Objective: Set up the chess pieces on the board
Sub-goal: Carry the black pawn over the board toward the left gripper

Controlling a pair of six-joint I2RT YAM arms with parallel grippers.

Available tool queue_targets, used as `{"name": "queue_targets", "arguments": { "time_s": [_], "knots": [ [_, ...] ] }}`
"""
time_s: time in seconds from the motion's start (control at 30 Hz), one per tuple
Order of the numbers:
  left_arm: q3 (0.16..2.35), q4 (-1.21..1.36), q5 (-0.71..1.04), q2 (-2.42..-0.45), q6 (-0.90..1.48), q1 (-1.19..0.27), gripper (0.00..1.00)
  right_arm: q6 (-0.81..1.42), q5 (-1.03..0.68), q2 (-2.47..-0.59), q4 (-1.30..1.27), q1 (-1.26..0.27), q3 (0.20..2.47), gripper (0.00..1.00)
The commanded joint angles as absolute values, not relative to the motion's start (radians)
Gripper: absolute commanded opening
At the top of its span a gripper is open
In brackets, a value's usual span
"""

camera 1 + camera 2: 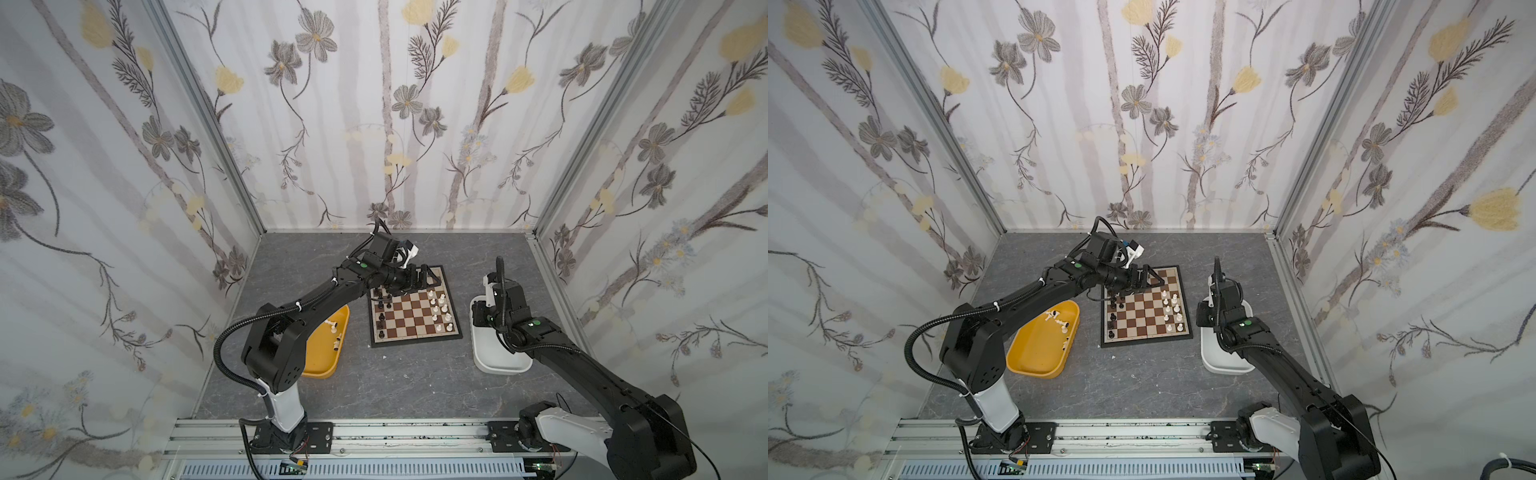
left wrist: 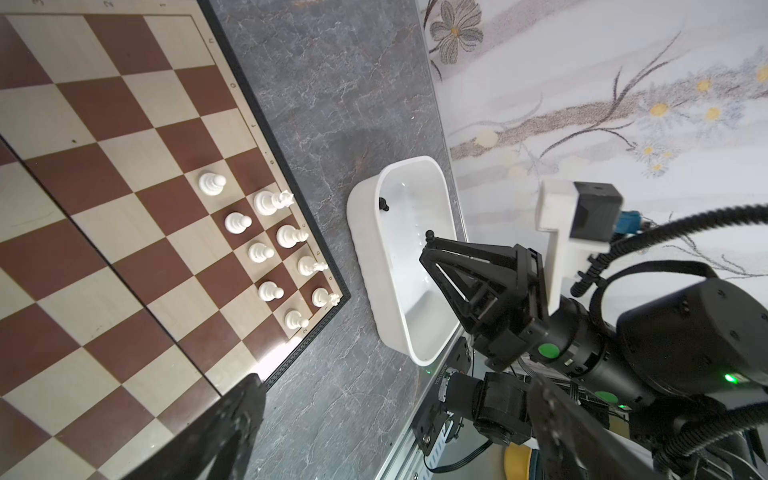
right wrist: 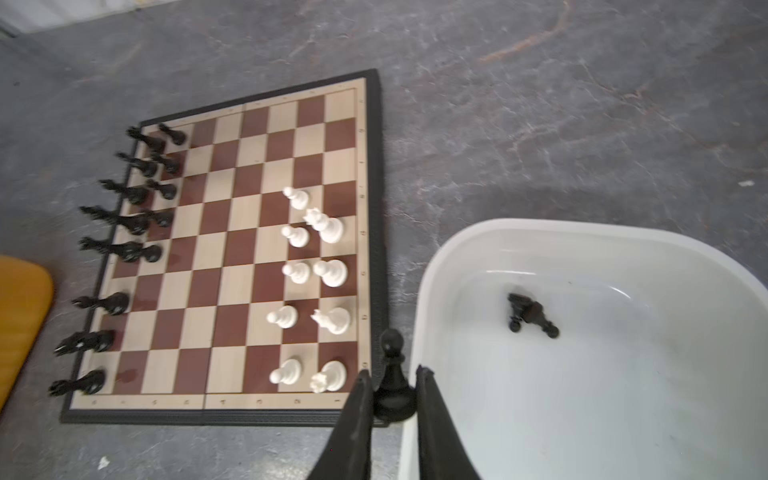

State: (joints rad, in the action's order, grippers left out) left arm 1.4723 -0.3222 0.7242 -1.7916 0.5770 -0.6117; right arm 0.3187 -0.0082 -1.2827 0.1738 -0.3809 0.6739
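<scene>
The board (image 1: 415, 318) lies mid-table, with black chess pieces (image 3: 124, 220) along its left side and white chess pieces (image 3: 316, 266) on its right side. My right gripper (image 3: 392, 376) is shut on a black pawn (image 3: 392, 386), held head-down over the near rim of the white tub (image 3: 582, 232), just beside the board's edge. In the left wrist view the pawn (image 2: 430, 236) shows at that gripper's tip. My left gripper (image 2: 395, 415) hangs open and empty above the board. A couple of black pieces (image 3: 530, 313) lie in the white tub.
A yellow tub (image 1: 1038, 353) left of the board holds several loose white pieces (image 1: 1059, 322). The white tub (image 1: 498, 361) stands right of the board near the side wall. Patterned walls enclose the grey table on three sides.
</scene>
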Motion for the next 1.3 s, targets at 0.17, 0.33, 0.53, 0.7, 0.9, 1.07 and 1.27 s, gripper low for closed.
{"name": "queue_targets", "arguments": {
  "time_s": [0.17, 0.33, 0.53, 0.7, 0.9, 1.07, 1.27],
  "knots": [
    [1.569, -0.445, 0.829, -1.859, 0.492, -0.615, 0.95, 0.112, -0.198, -1.271, -0.135, -0.547, 0.623, 0.18],
    [1.594, -0.507, 0.844, -1.891, 0.452, -0.62, 0.84, 0.02, -0.199, -1.275, -0.179, -0.61, 0.612, 0.17],
    [1.582, -0.52, 0.88, -1.897, 0.445, -0.629, 0.63, 0.0, -0.198, -1.285, -0.19, -0.612, 0.616, 0.17],
    [1.578, -0.515, 0.888, -1.903, 0.458, -0.632, 0.52, 0.008, -0.185, -1.275, -0.197, -0.611, 0.61, 0.17],
    [1.585, -0.511, 0.899, -1.913, 0.47, -0.633, 0.38, 0.01, -0.176, -1.265, -0.189, -0.612, 0.611, 0.17],
    [1.579, -0.514, 0.899, -1.91, 0.477, -0.634, 0.27, 0.019, -0.174, -1.262, -0.199, -0.61, 0.605, 0.17],
    [1.578, -0.517, 0.902, -1.912, 0.483, -0.635, 0.2, 0.023, -0.165, -1.26, -0.196, -0.609, 0.606, 0.17]
  ]
}}
